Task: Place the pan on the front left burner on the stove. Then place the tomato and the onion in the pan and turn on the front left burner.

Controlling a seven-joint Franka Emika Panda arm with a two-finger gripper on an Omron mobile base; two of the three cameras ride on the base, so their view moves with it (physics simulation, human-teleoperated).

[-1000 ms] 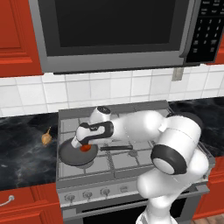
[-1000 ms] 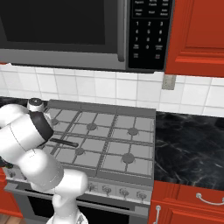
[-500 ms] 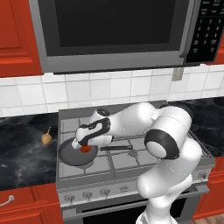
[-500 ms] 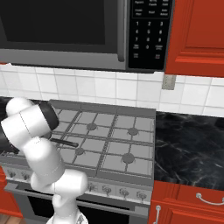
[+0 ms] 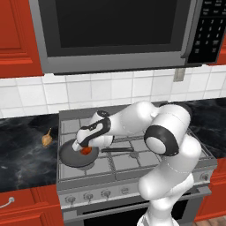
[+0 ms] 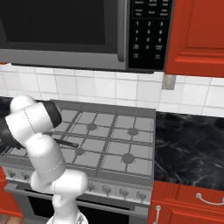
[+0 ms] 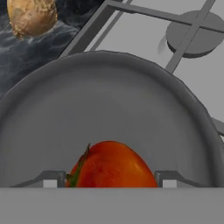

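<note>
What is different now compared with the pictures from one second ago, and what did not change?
The arm folded further over the stove's front left, elbow swinging upward; the gripper stayed low over the pan with the tomato between its fingertips. Whether it has let go cannot be told. The pan, its handle pointing right, and the onion on the counter did not move.

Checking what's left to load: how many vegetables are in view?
2. The tomato sits in the pan, between the gripper tips; the onion lies on the counter left of the stove.
</note>
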